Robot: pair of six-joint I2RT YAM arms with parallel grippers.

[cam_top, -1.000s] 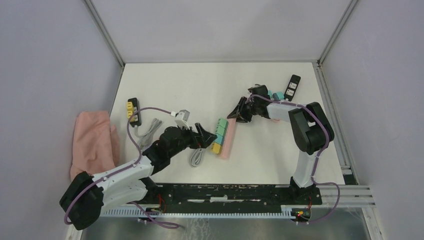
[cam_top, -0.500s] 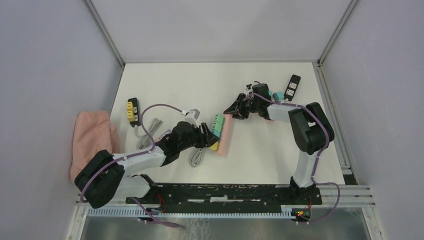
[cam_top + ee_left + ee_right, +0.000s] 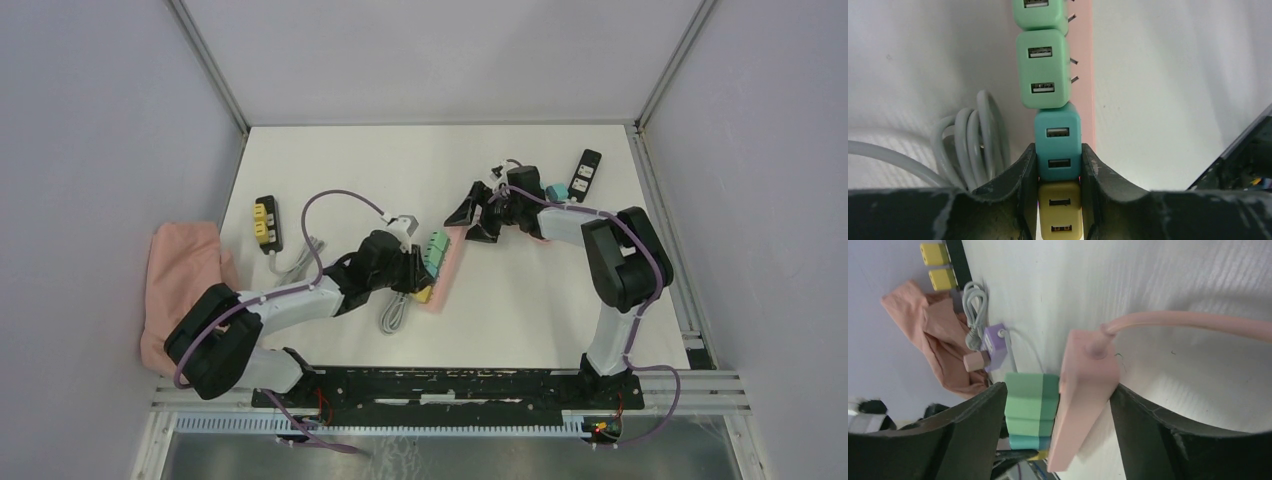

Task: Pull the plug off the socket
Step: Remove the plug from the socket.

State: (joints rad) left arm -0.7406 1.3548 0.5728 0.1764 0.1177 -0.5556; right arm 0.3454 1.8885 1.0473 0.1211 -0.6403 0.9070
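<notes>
A pink socket strip [image 3: 447,268] lies mid-table with a row of plugs in its side: two green [image 3: 1043,67], one teal [image 3: 1058,145], one yellow [image 3: 1060,210]. My left gripper [image 3: 1058,148] is shut on the teal plug, its fingers pressed on both sides; the yellow plug sits between the fingers nearer the camera. In the top view the left gripper [image 3: 416,270] is at the strip's near end. My right gripper [image 3: 1058,390] stands open around the strip's far end [image 3: 1088,385] and the green plugs [image 3: 1030,400]. From above, that gripper [image 3: 468,218] sits just beyond the strip.
A coiled grey cable [image 3: 392,315] lies left of the strip. At the left are a black strip with yellow plugs [image 3: 266,220] and a pink cloth [image 3: 185,280]. A black strip [image 3: 584,175] lies at the back right. The pink cord [image 3: 1188,320] runs from the strip's far end.
My left gripper has moved up to the strip and shut on the teal plug. My right gripper, shut at the strip's far end before, has opened.
</notes>
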